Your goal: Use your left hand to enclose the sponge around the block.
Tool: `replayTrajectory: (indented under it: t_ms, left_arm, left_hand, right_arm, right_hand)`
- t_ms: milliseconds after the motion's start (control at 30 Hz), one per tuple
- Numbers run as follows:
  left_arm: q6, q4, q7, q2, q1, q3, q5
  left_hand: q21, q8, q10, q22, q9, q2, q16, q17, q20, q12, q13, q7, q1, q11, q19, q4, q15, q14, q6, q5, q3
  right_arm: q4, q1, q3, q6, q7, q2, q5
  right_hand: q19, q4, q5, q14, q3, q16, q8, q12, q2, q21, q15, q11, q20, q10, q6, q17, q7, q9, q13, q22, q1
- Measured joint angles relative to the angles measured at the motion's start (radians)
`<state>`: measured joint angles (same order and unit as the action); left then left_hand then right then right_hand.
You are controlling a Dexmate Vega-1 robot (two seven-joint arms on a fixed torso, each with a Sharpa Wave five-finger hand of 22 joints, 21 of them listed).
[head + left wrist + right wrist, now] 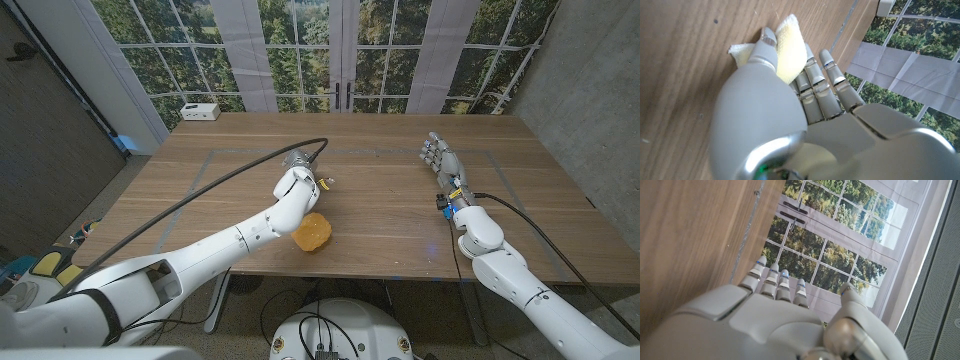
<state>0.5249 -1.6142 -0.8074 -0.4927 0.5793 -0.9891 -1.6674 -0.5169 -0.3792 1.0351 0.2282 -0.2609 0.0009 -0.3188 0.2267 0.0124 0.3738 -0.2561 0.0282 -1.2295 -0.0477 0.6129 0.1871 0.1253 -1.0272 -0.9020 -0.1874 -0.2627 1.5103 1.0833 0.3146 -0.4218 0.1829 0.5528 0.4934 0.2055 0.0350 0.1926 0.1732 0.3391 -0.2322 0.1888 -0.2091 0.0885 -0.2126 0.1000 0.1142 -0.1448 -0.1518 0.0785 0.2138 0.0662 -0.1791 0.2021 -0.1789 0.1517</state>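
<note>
Left hand around folded sponge

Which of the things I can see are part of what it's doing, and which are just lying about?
Part of the job:
- left hand, holding the sponge
- sponge, pale yellow, folded between thumb and fingers

Just lying about:
- right hand, holding nothing
- orange thing near the table's front edge
- small white box at the far corner
</note>
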Motion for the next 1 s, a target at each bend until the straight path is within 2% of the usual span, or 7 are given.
replayTrajectory:
  t_ms: [167, 300, 533, 667, 867, 900, 1000]
  left_arm:
    - [0.013, 0.0, 0.041, -0.009, 0.013, 0.005, 0.021]
    - [0.023, -0.006, 0.07, -0.02, 0.031, 0.015, 0.035]
    - [0.077, -0.032, 0.235, -0.034, 0.078, 0.056, 0.127]
    - [0.097, -0.054, 0.318, -0.04, 0.104, 0.084, 0.186]
    - [0.116, -0.092, 0.451, -0.044, 0.137, 0.131, 0.291]
    - [0.116, -0.098, 0.451, -0.044, 0.144, 0.138, 0.291]
    - [0.126, -0.116, 0.577, -0.045, 0.159, 0.16, 0.38]
  left_hand:
    - [-0.027, -0.04, 0.01, 0.01, -0.009, -0.001, -0.011, 0.008, -0.007, 0.004, -0.03, 0.005, -0.032, 0.01, 0.007, -0.01, -0.009, -0.009, -0.005, 0.0, 0.01]
    - [-0.039, -0.046, 0.02, 0.011, -0.021, -0.008, -0.015, 0.008, -0.014, 0.007, -0.03, 0.014, -0.045, 0.02, 0.014, -0.014, -0.016, -0.016, -0.014, 0.0, 0.014]
    - [-0.046, -0.047, 0.021, 0.016, -0.011, -0.003, -0.022, 0.007, -0.014, 0.013, -0.036, 0.023, -0.072, 0.021, 0.014, -0.013, -0.023, -0.023, -0.037, 0.0, 0.013]
    - [-0.052, -0.047, 0.023, 0.016, -0.01, -0.002, -0.023, 0.008, -0.014, 0.014, -0.036, 0.009, -0.073, 0.023, 0.014, -0.013, -0.021, -0.025, -0.051, 0.0, 0.013]
    - [-0.066, -0.047, 0.023, 0.021, -0.002, -0.002, -0.037, 0.02, -0.014, 0.015, -0.036, 0.004, -0.073, 0.023, 0.022, -0.022, -0.017, -0.041, -0.057, 0.002, 0.022]
    - [-0.068, -0.047, 0.023, 0.021, -0.001, -0.002, -0.04, 0.021, -0.012, 0.015, -0.036, 0.004, -0.073, 0.023, 0.024, -0.023, -0.017, -0.041, -0.057, -0.001, 0.024]
    - [-0.072, -0.047, 0.023, 0.021, -0.001, -0.002, -0.043, 0.022, -0.012, 0.018, -0.036, 0.004, -0.073, 0.023, 0.023, -0.024, -0.011, -0.05, -0.057, -0.009, 0.026]
  right_arm:
    - [0.0, -0.004, 0.0, 0.003, 0.0, 0.0, -0.001]
    - [-0.001, -0.009, 0.003, 0.005, 0.0, 0.0, -0.003]
    - [-0.008, -0.021, 0.007, 0.01, -0.003, -0.001, -0.004]
    - [-0.012, -0.028, 0.009, 0.011, -0.007, -0.003, -0.004]
    - [-0.018, -0.035, 0.013, 0.012, -0.012, -0.005, -0.004]
    - [-0.018, -0.035, 0.013, 0.012, -0.013, -0.005, -0.004]
    - [-0.021, -0.04, 0.014, 0.013, -0.015, -0.006, -0.004]
  right_hand:
    - [0.0, 0.0, 0.0, 0.0, 0.0, 0.0, 0.0, 0.0, 0.0, 0.0, 0.0, 0.0, 0.0, 0.0, 0.0, 0.0, 0.0, 0.0, 0.0, 0.0, 0.0]
    - [0.0, 0.0, 0.0, 0.0, 0.0, 0.0, 0.0, 0.0, 0.0, 0.0, 0.0, 0.0, 0.0, 0.0, 0.0, 0.0, 0.0, 0.0, 0.0, 0.0, 0.0]
    - [0.0, 0.0, 0.0, 0.0, 0.0, 0.0, 0.0, 0.0, 0.0, 0.0, 0.0, 0.0, 0.0, 0.0, 0.0, 0.0, 0.0, 0.0, 0.0, 0.0, 0.0]
    - [0.0, 0.0, 0.0, 0.005, 0.0, 0.0, 0.0, 0.0, 0.0, 0.0, -0.006, 0.0, 0.0, 0.0, 0.0, 0.0, 0.0, 0.0, 0.0, 0.0, 0.0]
    - [0.0, 0.0, 0.0, 0.005, 0.0, 0.0, 0.0, 0.0, 0.004, 0.0, -0.006, 0.0, 0.0, 0.0, 0.0, 0.0, 0.0, 0.0, 0.0, 0.0, -0.004]
    - [0.0, 0.0, 0.0, 0.005, 0.0, 0.0, 0.0, 0.0, 0.004, 0.0, -0.006, 0.0, 0.0, 0.0, 0.0, 0.0, 0.0, 0.0, 0.0, 0.0, -0.004]
    - [0.0, -0.002, 0.0, 0.005, 0.002, 0.0, 0.0, 0.0, 0.004, 0.0, -0.006, 0.0, 0.0, 0.0, 0.0, 0.0, 0.0, 0.0, 0.0, 0.0, -0.004]
